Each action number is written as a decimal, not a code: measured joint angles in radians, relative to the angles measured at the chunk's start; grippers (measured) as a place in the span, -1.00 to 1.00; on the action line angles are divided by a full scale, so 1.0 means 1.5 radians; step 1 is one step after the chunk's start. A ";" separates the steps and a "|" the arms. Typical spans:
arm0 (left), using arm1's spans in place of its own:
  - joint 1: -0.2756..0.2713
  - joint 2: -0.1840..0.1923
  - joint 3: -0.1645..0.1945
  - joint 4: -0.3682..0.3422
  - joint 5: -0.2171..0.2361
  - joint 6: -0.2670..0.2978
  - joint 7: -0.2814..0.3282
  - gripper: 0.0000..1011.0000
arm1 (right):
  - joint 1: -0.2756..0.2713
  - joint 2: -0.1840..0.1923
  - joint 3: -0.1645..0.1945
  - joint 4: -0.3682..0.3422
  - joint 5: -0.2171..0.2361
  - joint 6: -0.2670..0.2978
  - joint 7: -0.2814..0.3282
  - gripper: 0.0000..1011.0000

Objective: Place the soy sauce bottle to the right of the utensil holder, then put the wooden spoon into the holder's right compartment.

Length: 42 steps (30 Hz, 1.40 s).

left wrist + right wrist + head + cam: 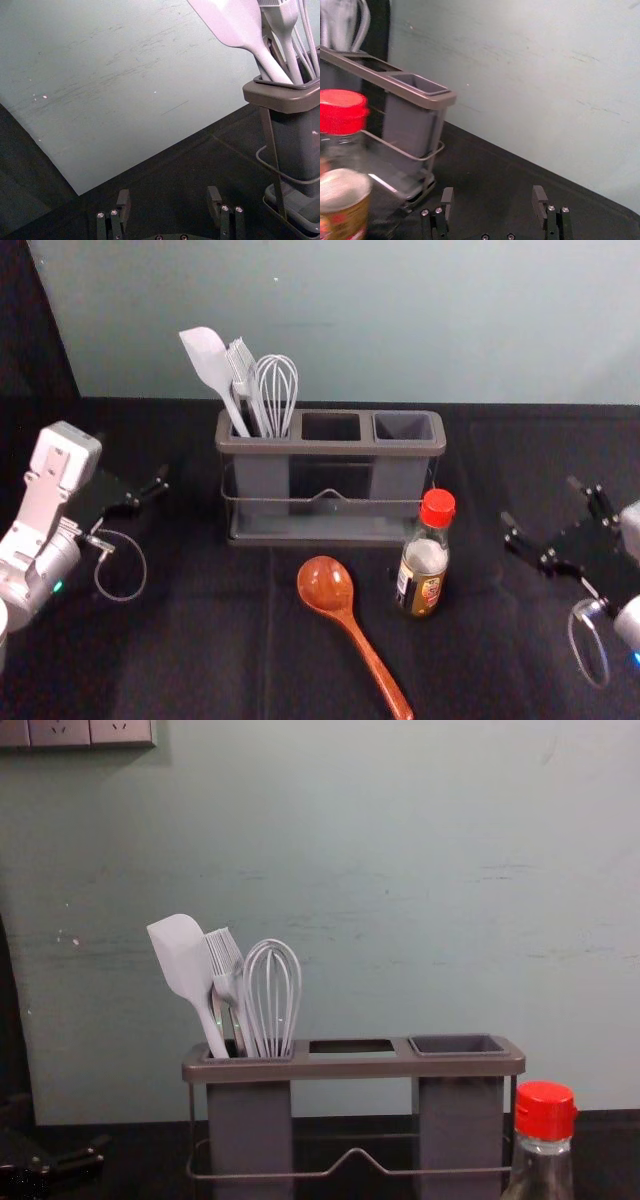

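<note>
hanging open on either side of the holder, the left gripper and right gripper grasp nothing, while the bottle stands before the holder's right end, near the spoon.

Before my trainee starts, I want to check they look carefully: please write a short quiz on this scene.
1. Which compartment of the brown-rimmed grey utensil holder holds the white whisk: (a) left, (b) middle or (c) right?
2. True or false: neither the left gripper nor the right gripper holds the red-capped glass soy sauce bottle.
3. Fill in: the ____ end of the reddish-brown wooden spoon points toward the holder.

Key: 1 a; 2 true; 3 bowl.
</note>
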 joint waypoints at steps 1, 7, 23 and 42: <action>0.000 0.000 0.000 0.000 0.000 0.000 0.000 0.99 | -0.011 0.005 0.004 -0.008 0.002 -0.003 0.001 0.98; 0.000 0.000 0.000 0.000 0.000 0.000 0.000 0.99 | -0.085 0.040 0.043 -0.060 0.039 -0.047 0.028 0.98; 0.000 0.000 0.000 0.000 0.000 0.000 0.000 0.99 | -0.114 0.066 0.061 -0.068 0.240 -0.149 0.274 0.98; 0.000 0.000 0.000 0.000 0.000 0.000 0.000 0.99 | 0.040 -0.003 -0.004 -0.030 0.222 0.039 0.326 0.98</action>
